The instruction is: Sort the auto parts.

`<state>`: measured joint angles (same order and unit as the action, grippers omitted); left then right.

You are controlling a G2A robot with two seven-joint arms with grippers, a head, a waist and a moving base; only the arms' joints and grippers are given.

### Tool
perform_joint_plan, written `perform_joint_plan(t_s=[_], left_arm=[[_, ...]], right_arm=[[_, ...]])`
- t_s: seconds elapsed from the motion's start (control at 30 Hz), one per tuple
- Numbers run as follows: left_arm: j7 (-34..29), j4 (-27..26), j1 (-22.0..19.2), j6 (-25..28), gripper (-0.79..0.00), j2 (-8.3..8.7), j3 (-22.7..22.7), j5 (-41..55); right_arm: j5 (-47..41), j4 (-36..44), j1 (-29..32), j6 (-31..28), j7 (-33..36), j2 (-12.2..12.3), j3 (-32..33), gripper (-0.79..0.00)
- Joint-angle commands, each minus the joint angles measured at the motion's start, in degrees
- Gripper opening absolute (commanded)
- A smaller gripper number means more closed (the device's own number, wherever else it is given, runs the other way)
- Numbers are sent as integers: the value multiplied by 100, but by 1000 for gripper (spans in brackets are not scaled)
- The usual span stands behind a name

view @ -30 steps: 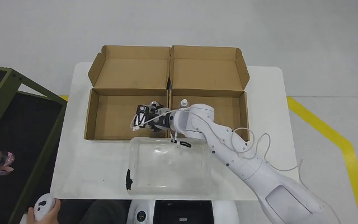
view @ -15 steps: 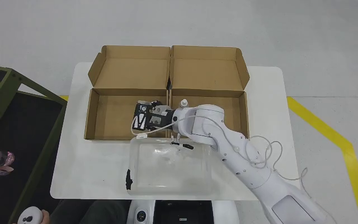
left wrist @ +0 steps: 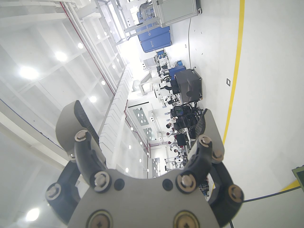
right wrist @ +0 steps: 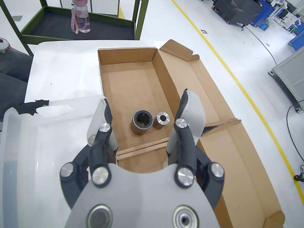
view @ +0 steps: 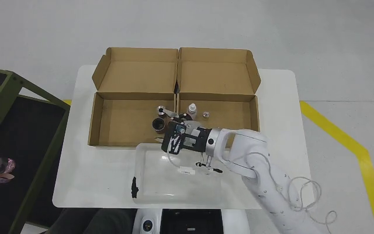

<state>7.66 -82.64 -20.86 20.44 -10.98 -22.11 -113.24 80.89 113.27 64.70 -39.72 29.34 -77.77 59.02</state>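
Observation:
In the left cardboard box (view: 117, 123) stand a dark cylindrical sleeve (view: 158, 123) (right wrist: 142, 122) and a smaller metal bushing (view: 162, 110) (right wrist: 162, 119), both upright near the wall shared with the right box (view: 234, 114). My right gripper (view: 165, 139) (right wrist: 145, 102) hangs open and holds nothing. It is over the left box's front wall, at the back rim of the clear plastic bin (view: 137, 169), a little short of the two parts. My left gripper (left wrist: 141, 110) is open and holds nothing; it points up into the room.
A small white bottle and a small silver metal part sit in the right box near the dividing wall. Black tape (view: 134, 188) (right wrist: 28, 106) marks the bin's front left corner. A green cart (view: 17, 117) stands off the table's left side.
My right gripper has drawn back from inside the left box toward the bin. The dark sleeve and the bushing now show where it was.

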Motion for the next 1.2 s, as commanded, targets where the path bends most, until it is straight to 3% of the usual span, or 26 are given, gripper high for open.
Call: perform_joint_plan(t_s=[0.0,0.5,0.93,1.17], left_arm=[[0,0,0,0,0,0,0,0],[0,0,0,0,0,0,0,0],[0,0,0,0,0,0,0,0],[0,0,0,0,0,0,0,0]], right_arm=[[59,209,262,-94,-70,64,250,-262],[286,1047,2238,-121,-1259,431,2213,-215],[595,1116,3807,583,-2929,559,3426,-120],[562,1050,4390,896,-3463,587,3857,-62]])
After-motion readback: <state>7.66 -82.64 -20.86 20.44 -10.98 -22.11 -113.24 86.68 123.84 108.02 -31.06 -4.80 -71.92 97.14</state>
